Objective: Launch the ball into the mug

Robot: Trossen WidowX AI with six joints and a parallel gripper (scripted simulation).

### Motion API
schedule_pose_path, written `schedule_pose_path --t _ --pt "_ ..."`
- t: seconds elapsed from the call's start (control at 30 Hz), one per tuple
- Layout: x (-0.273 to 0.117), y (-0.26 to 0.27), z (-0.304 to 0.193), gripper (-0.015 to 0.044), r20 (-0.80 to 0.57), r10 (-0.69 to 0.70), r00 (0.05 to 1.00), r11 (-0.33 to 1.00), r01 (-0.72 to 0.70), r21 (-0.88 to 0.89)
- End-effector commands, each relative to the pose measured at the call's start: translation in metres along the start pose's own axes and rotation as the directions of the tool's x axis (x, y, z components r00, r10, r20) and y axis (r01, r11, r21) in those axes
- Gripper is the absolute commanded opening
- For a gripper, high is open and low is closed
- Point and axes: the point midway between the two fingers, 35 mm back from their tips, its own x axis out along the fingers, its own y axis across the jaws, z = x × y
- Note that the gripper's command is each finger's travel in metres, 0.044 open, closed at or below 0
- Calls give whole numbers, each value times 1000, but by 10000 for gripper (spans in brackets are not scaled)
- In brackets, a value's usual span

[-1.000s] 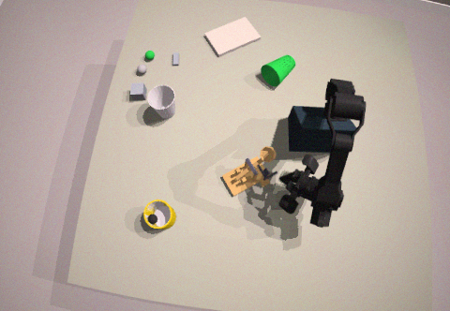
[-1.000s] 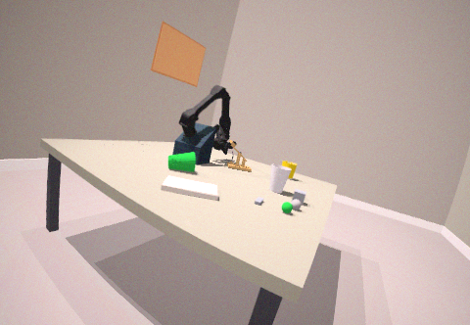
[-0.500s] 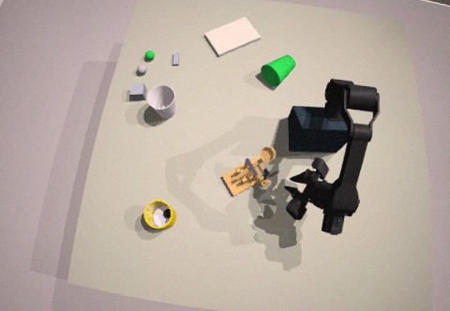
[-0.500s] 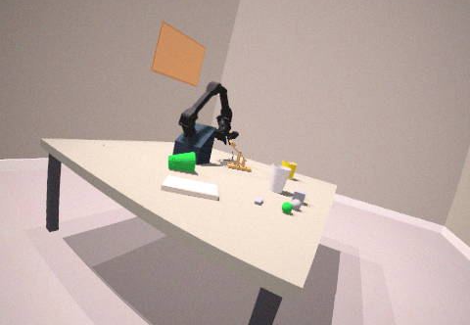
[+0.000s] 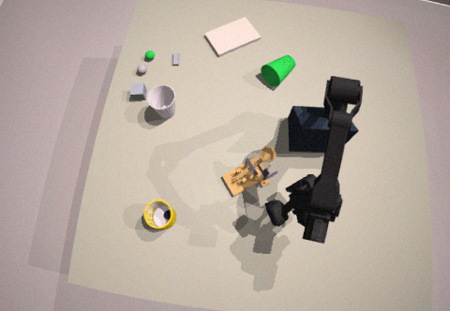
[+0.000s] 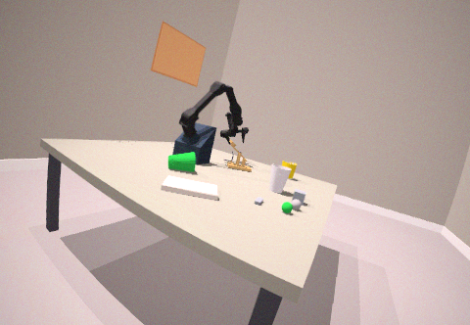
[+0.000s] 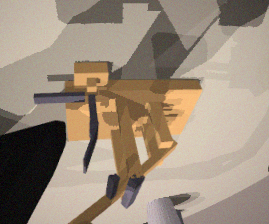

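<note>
The orange catapult [image 5: 234, 180] [image 6: 239, 167] [image 7: 185, 105] stands upright on the table, its throwing arm swung up. The round cup [image 5: 267, 154] at the arm's end looks empty in the top view. The black ball [image 5: 167, 214] is inside the yellow mug [image 5: 159, 201] [image 6: 293, 169], against the side nearer the catapult. The mug stands upright; its inside is hidden in the exterior view. My gripper [image 5: 284, 199] [image 6: 234, 137] [image 7: 174, 148] is open and empty, above and beside the catapult, with its fingers wide apart in the wrist view.
A white cup [image 5: 162, 101] [image 6: 279, 179] stands near a grey block [image 5: 138, 91] [image 6: 299, 197], a green ball [image 5: 149, 55] [image 6: 287, 208] and a grey ball [image 5: 142, 69]. A green cup [image 5: 277, 70] [image 6: 182, 162] lies on its side. A pale slab [image 5: 232, 36] [image 6: 190, 187] lies near it.
</note>
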Motion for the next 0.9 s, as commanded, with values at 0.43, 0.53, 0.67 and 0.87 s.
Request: schedule_pose_path --t 0.43,0.53,0.67,0.87 --pt "2 -82 -23 440 184 -44 982 856 -58 515" --pt "3 -96 -30 440 207 -63 976 800 -75 595" --pt "5 -114 -41 440 241 -85 967 733 -103 672" --pt "8 -140 -60 440 282 -124 952 620 -148 771"
